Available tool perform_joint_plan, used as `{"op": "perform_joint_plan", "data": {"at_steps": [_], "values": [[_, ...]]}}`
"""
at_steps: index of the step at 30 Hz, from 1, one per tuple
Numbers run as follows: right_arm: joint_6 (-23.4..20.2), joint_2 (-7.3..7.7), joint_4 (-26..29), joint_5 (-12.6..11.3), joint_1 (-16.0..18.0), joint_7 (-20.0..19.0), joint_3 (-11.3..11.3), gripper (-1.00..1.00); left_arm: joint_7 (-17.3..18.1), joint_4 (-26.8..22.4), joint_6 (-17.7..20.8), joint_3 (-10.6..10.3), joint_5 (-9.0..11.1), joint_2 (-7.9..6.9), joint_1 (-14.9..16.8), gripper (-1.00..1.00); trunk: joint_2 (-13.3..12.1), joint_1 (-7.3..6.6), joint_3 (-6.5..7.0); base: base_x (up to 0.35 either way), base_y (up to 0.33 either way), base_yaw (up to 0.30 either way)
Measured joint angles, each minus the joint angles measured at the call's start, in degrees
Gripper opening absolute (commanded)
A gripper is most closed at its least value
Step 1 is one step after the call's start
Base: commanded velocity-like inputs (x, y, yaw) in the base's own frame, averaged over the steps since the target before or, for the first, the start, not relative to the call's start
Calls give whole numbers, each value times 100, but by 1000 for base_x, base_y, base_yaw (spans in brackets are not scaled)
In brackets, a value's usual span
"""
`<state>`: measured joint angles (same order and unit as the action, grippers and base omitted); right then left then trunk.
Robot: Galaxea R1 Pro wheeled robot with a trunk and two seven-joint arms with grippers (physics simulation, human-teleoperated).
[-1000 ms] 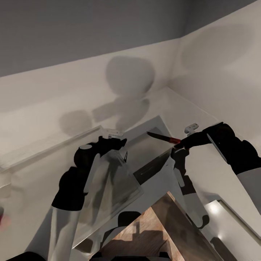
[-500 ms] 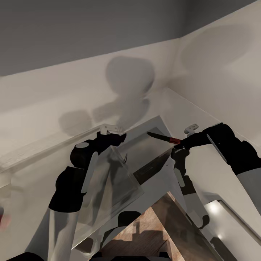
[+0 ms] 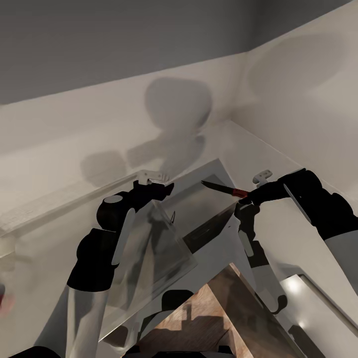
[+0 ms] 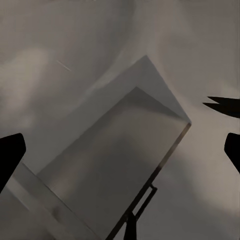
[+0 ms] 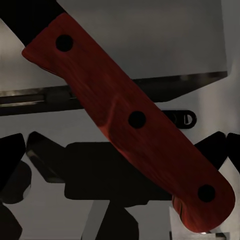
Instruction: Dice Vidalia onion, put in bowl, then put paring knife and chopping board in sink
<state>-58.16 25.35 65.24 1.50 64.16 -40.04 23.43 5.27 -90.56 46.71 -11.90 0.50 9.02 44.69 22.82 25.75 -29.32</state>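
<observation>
Right hand (image 3: 247,195) is open around the paring knife's red handle, blade sticking out toward the robot's left and lying low at a steel-looking basin that I take to be the sink (image 3: 199,196). Right wrist view confirms: the red riveted handle of the knife (image 5: 130,120) lies across the view close up, dark fingers (image 5: 15,150) on either side of it. The open fingers stand clear of the handle.

Left hand (image 3: 151,190) sits raised near the far rim of the basin, carrying nothing that I can see; in the left wrist view its two dark fingertips (image 4: 10,155) stand wide apart with bare space between. It looks parked out of the way while the right arm works.

The chopping board (image 3: 219,318), brown wood grain, shows at the bottom of the head view, close to the robot's trunk and tilted; what it rests on I can't tell. Worktop (image 3: 278,164), pale, runs off toward the corner of the walls. Onion and bowl not made out here.

Judgement: late stage, knife is about to go into the sink, board to follow.
</observation>
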Motion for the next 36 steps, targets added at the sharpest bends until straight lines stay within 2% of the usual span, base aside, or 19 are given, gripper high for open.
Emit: {"op": "perform_joint_plan", "data": {"at_steps": [23,36], "values": [[15,0,-5,7,-5,6,7,100,2,0,0,-10,0,50,0,100,1,-1,-1,0,0,0],[29,1,62,67,-1,12,2,100,2,-1,0,-10,0,78,-1,100,3,-20,-62,0,0,0]]}}
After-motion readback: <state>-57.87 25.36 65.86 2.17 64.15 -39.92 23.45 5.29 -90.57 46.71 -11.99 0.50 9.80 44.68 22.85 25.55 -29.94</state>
